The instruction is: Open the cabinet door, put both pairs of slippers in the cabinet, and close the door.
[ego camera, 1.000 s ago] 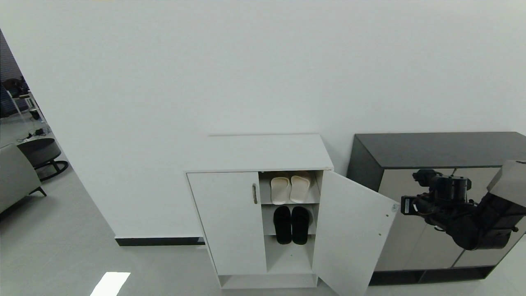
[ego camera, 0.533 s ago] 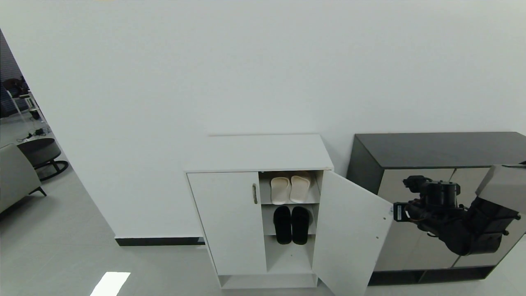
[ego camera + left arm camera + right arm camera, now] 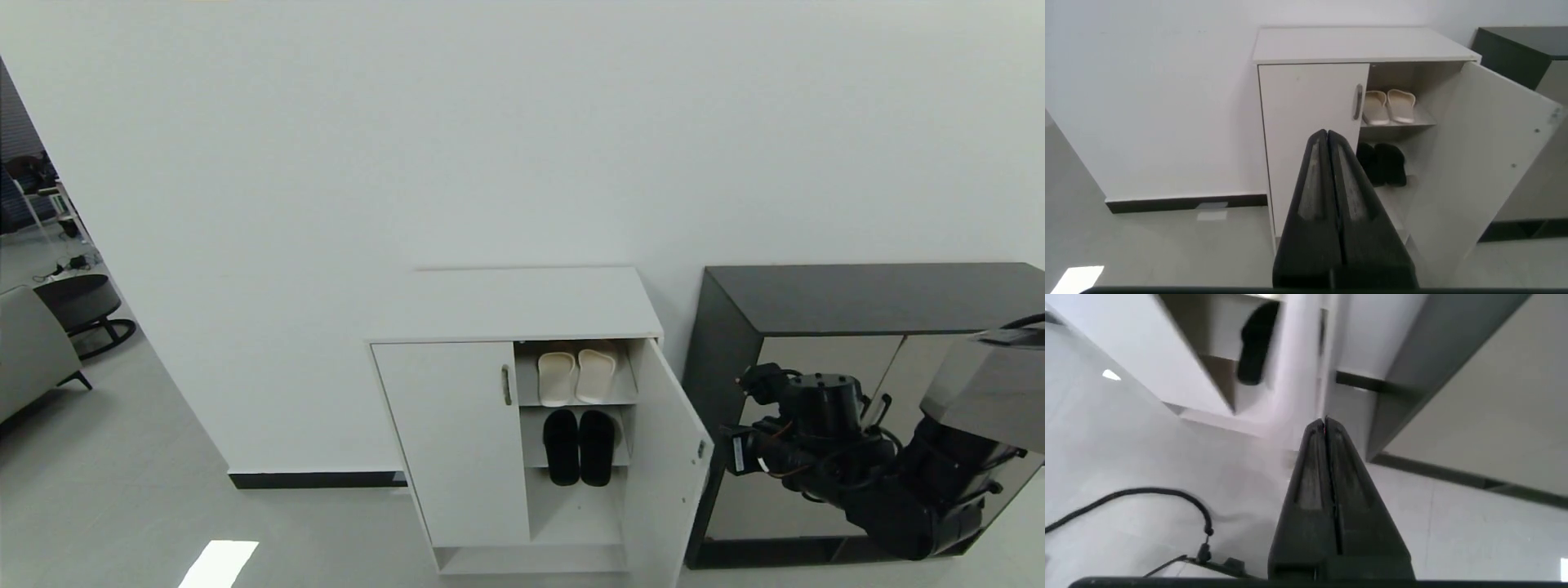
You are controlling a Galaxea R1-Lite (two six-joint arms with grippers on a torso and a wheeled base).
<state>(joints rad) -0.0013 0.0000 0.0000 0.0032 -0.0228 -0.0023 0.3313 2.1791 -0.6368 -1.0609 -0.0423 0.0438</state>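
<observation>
The white cabinet (image 3: 522, 306) stands against the wall with its left door (image 3: 453, 441) closed and its right door (image 3: 669, 465) swung about halfway in. A cream pair of slippers (image 3: 575, 376) lies on the top shelf and a black pair (image 3: 578, 445) on the shelf below. My right gripper (image 3: 735, 451) is shut, its tip against the outer face of the right door near its free edge (image 3: 1305, 367); the right wrist view shows the shut right gripper (image 3: 1324, 422) and one black slipper (image 3: 1257, 339). My left gripper (image 3: 1327, 135) is shut, holds nothing, and hangs well back from the cabinet (image 3: 1364, 45).
A dark cabinet with mirrored doors (image 3: 857, 298) stands close on the right of the white one, behind my right arm. A sofa (image 3: 28, 351) and a round table (image 3: 77, 302) are far off at the left. A black cable (image 3: 1143, 498) lies on the floor.
My right arm has moved left and pushed the right door from wide open to about half shut. Both pairs of slippers lie as before.
</observation>
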